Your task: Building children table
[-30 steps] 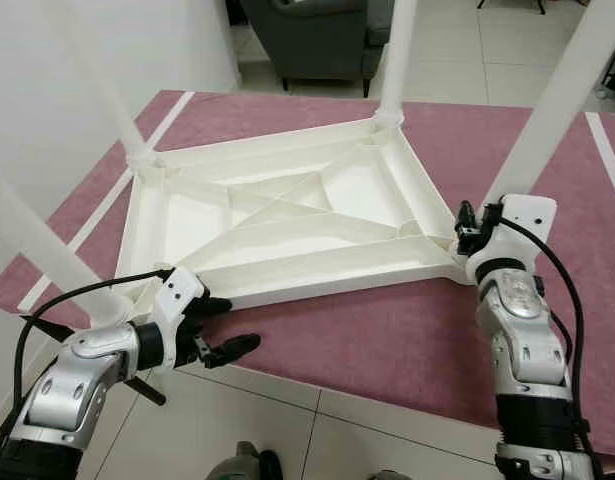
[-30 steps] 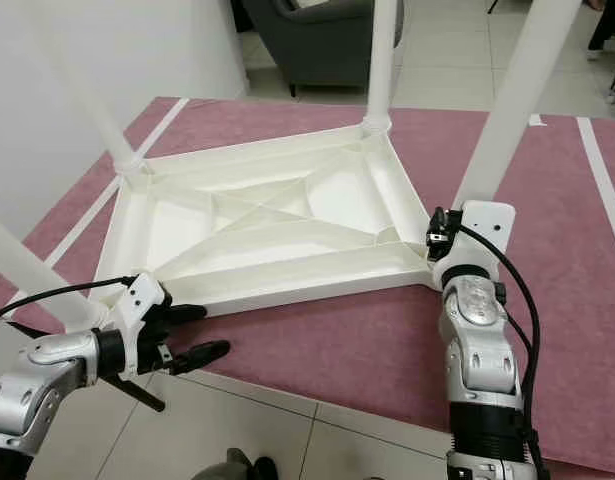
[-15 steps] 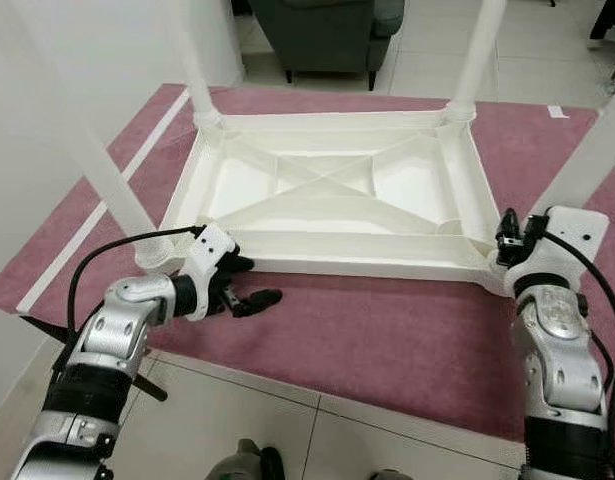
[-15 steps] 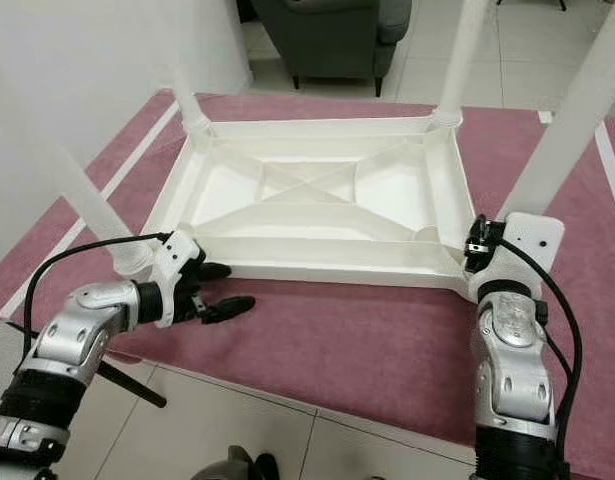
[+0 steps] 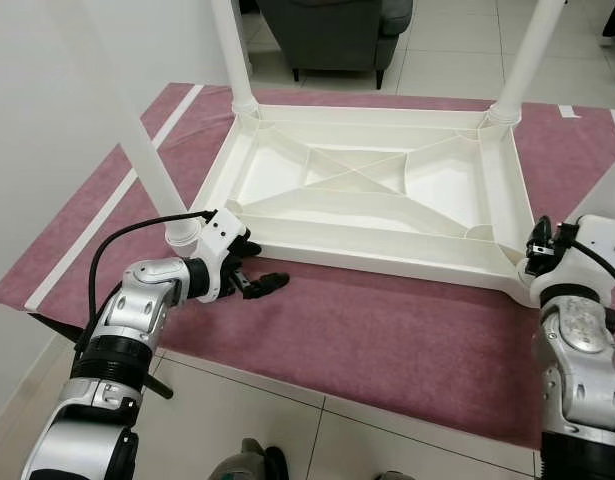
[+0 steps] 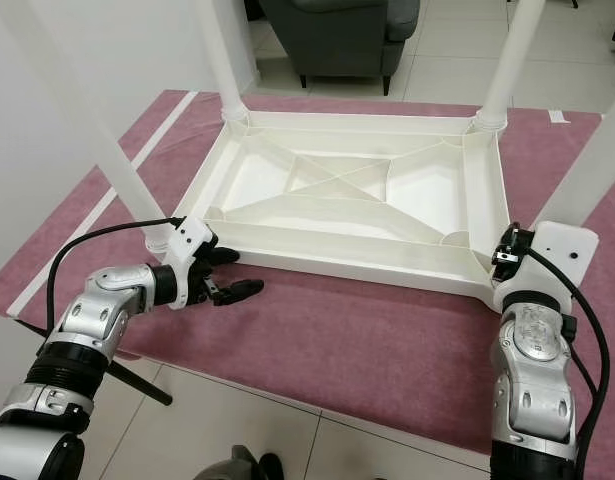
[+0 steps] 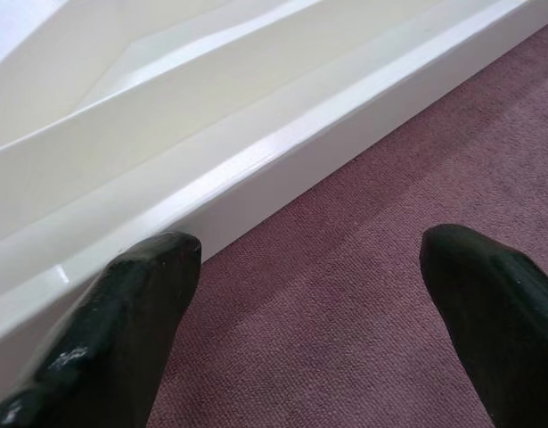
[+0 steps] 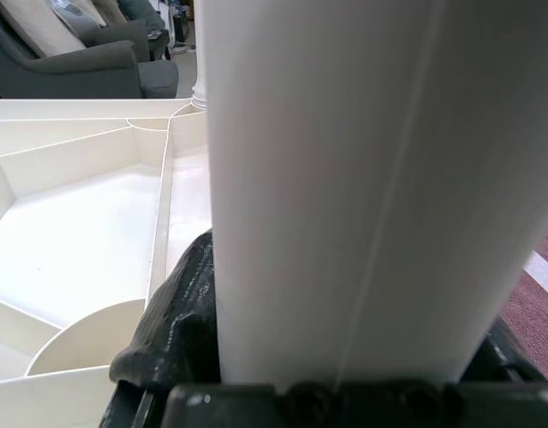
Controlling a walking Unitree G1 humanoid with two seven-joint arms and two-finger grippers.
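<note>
A white plastic children's table (image 5: 387,262) lies upside down on a purple rug (image 5: 387,340), its four white legs pointing up. My left gripper (image 5: 259,268) is open and low over the rug, just in front of the table's near rim by the front left leg (image 5: 152,165). The left wrist view shows both black fingers (image 7: 131,321) spread, with rug and the white rim between them. My right gripper (image 6: 507,255) is shut on the base of the front right leg (image 6: 597,165). In the right wrist view this leg (image 8: 363,178) stands close against a black finger (image 8: 171,321).
A grey armchair (image 5: 337,30) stands beyond the rug's far edge. A white wall (image 5: 47,120) runs along the left. Tile floor (image 5: 317,430) lies nearest to me, and a thin black rod (image 6: 137,385) rests on it at the lower left.
The table has swung round from a skewed lie to square with the rug, my right gripper staying on its leg. My left gripper has stayed open near the front left corner. The view barely shifted.
</note>
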